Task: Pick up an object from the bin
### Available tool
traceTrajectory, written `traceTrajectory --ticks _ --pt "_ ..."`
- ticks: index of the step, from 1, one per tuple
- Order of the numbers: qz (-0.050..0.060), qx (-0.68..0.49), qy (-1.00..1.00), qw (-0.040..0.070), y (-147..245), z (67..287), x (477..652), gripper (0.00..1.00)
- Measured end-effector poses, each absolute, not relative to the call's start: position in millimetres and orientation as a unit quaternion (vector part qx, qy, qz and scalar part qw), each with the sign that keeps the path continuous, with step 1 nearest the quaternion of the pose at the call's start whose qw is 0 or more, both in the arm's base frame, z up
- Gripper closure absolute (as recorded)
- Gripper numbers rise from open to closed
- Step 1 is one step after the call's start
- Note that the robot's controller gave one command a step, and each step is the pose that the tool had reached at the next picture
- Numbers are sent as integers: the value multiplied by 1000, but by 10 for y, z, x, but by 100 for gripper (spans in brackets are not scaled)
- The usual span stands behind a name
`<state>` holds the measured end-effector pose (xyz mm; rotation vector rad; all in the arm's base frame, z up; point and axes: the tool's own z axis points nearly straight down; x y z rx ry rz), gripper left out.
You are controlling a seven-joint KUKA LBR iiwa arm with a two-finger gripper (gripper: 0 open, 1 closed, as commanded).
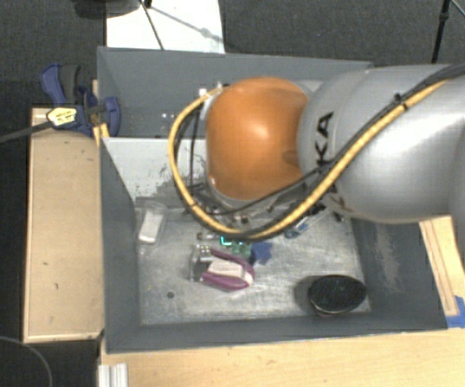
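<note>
Nearest, at about 5 o'clock on the floor of the bin, lies a black round disc. Just beside the gripper, at its 6 o'clock, lies a purple-and-white oblong thing. Green and blue bits are half hidden at that thing's 1 o'clock. A pale block lies at the gripper's 9 o'clock. The orange cover hides most of the gripper, so I cannot tell whether it is wide or narrow.
</note>
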<state>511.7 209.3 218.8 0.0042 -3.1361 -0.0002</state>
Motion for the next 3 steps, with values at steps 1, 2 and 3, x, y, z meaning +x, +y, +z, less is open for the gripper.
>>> traceTrajectory --ticks 1,2,3 --pt "-2 -12 -1000 -2 1309 719 5348 0" --pt "-2 -12 -1000 -6 1323 752 5370 100" --pt "-1 -12 -1000 -4 1340 2080 5372 100"
